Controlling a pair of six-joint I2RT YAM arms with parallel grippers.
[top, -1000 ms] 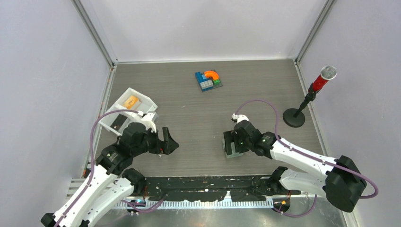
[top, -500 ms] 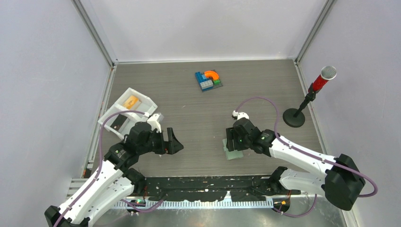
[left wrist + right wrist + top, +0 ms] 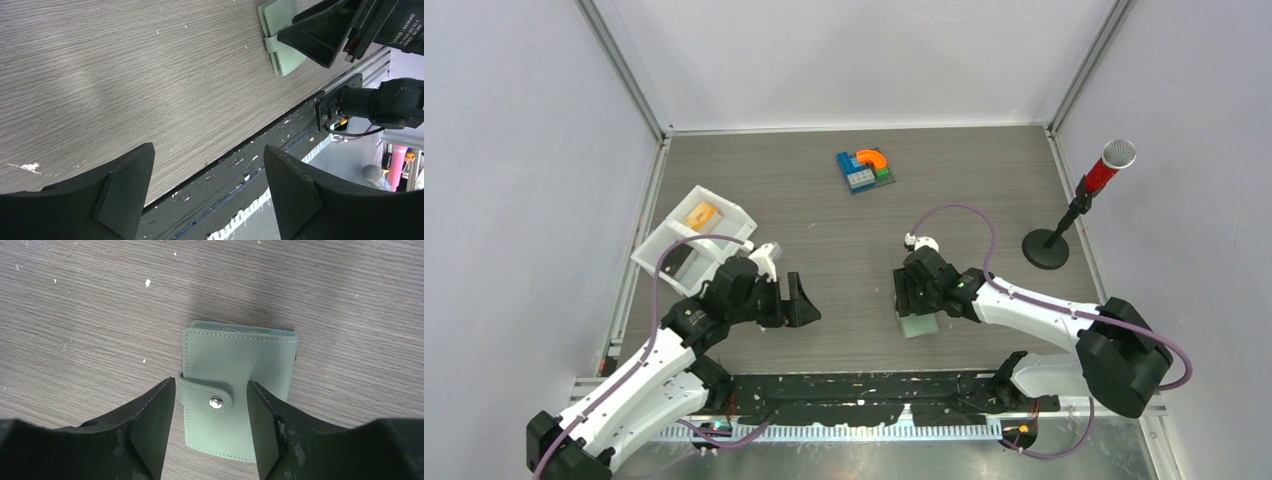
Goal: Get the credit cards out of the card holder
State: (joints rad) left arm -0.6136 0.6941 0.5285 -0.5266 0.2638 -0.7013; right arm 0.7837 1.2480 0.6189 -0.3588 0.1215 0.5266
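The sage-green card holder point(image 3: 240, 370) lies flat and closed on the table, its tab point(image 3: 207, 400) snapped shut. It also shows in the top view point(image 3: 919, 324) and the left wrist view point(image 3: 277, 20). My right gripper point(image 3: 210, 385) is open, hovering just above the holder with its jaws astride the tab side point(image 3: 914, 293). My left gripper point(image 3: 207, 149) is open and empty over the table's near half, left of the holder point(image 3: 799, 300). An orange card point(image 3: 701, 213) and a dark card point(image 3: 675, 259) lie in the white tray point(image 3: 724, 236). No card shows at the holder.
A blue-orange-green toy block cluster point(image 3: 865, 170) sits at the back middle. A red microphone on a black stand point(image 3: 1084, 195) is at the right. The black front rail point(image 3: 260, 165) runs along the table's near edge.
My left arm has moved right, from the tray toward the middle. My right gripper has shifted slightly back and left, uncovering more of the holder.
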